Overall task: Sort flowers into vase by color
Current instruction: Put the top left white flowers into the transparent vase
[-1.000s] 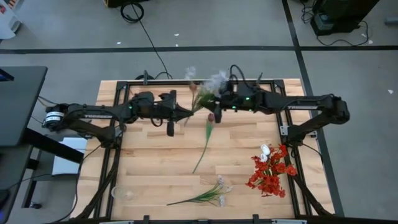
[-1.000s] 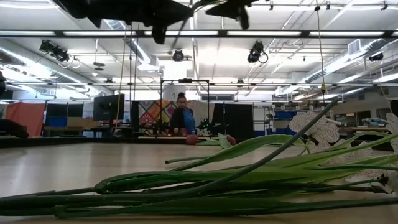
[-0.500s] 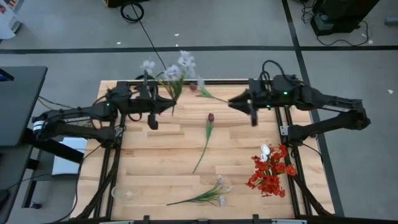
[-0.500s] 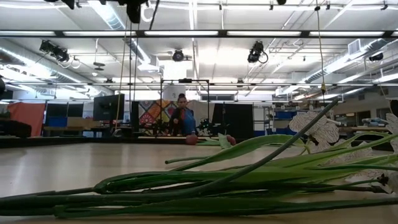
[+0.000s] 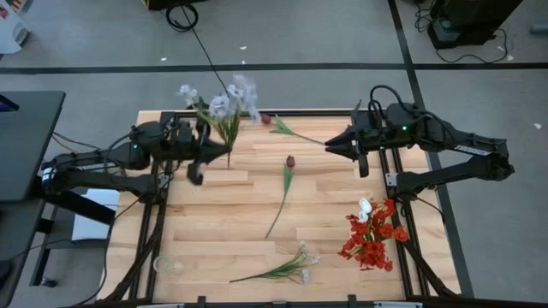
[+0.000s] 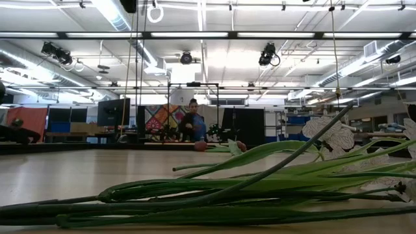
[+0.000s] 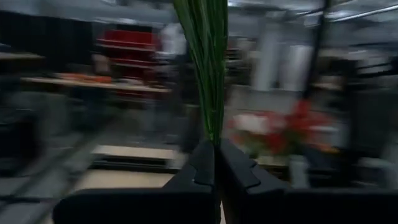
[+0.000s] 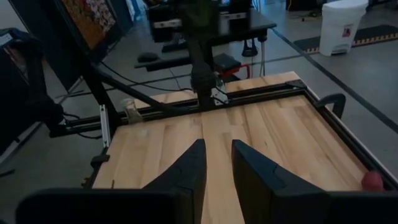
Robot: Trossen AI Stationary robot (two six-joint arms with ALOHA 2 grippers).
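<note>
The bench (image 5: 205,214) lies under both arms. The left gripper (image 5: 229,151) is clamped tight on the stems of a white blossom spray (image 5: 224,107) rising ahead of it. The right gripper (image 5: 330,144) holds nothing, its fingers (image 8: 186,171) slightly parted, with a maroon tulip (image 5: 281,127) just beyond its tips.

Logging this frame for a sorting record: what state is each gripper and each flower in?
left gripper: shut on the white blossom spray, raised off the table
right gripper: fingers slightly apart, holding nothing
maroon tulip: lying mid-table
second maroon tulip: lying at the far edge
red flowers: lying in a heap
green-stemmed white spray: lying at the near edge
</note>
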